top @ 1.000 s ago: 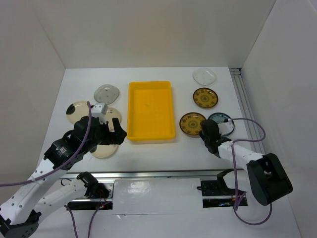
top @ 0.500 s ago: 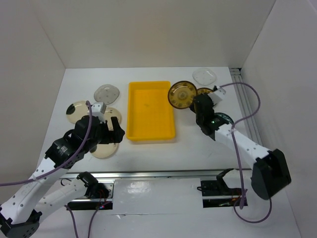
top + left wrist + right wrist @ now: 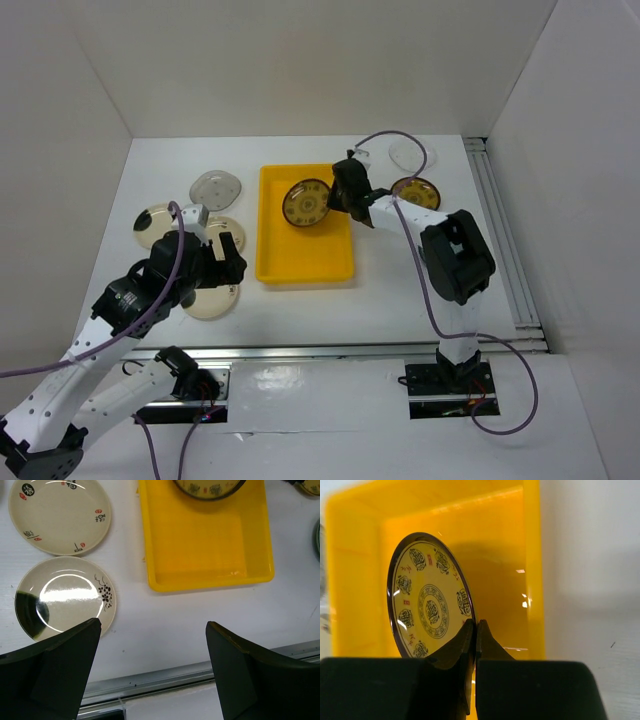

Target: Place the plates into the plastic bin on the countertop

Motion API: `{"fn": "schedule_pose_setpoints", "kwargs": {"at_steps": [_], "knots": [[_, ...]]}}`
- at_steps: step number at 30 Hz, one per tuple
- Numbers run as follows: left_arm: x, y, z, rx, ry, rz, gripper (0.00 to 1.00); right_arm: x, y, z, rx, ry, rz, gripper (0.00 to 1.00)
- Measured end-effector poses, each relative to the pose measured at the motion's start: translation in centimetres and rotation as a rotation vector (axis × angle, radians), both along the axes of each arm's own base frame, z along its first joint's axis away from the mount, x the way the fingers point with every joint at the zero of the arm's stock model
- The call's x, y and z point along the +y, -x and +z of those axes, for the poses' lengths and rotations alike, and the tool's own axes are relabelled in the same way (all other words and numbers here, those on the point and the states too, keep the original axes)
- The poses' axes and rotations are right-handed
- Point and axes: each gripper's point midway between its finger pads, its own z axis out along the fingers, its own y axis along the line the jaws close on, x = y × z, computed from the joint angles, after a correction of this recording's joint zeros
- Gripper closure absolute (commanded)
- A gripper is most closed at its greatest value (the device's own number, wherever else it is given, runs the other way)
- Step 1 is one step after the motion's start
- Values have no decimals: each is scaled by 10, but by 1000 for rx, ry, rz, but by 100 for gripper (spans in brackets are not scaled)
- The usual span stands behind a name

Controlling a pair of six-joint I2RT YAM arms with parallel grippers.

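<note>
Your right claw (image 3: 474,626) grips the brown plate (image 3: 427,597) by its rim over the yellow bin (image 3: 532,555).
Room beside both bin walls; your left claw (image 3: 152,626) hangs wide open.

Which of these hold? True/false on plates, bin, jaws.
1. The right jaws pinch a dark brown, gold-patterned round plate over the bright yellow rectangular plastic bin. True.
2. The left jaws are shut on a plate. False: they are open and empty.
3. A second dark brown gold-patterned plate lies right of the bin. True.
4. A grey speckled plate sits in the bin. False: the grey speckled round plate lies on the white countertop, left of the bin.
</note>
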Motion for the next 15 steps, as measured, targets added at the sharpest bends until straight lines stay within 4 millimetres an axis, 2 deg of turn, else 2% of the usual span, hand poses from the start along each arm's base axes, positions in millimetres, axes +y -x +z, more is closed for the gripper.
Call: {"fn": "schedule_pose_setpoints", "kwargs": {"at_steps": [3, 5, 9, 12, 13, 14, 15], "knots": [[1, 0, 0, 3, 7, 16, 0, 2, 9, -37, 87, 38, 26, 100], [1, -1, 0, 4, 10, 19, 0, 5, 13, -50, 118, 44, 35, 100], [1, -1, -1, 7, 8, 20, 0, 11, 14, -49, 115, 31, 52, 100], [1, -1, -2, 11, 4, 23, 0, 13, 16, -51, 120, 28, 59, 93], [2, -2, -2, 11, 4, 25, 0, 13, 16, -51, 120, 29, 59, 88], [3, -2, -2, 10, 1, 29, 0, 14, 17, -50, 120, 28, 61, 78], [3, -2, -3, 11, -2, 33, 0, 15, 17, -51, 120, 28, 62, 77]]}}
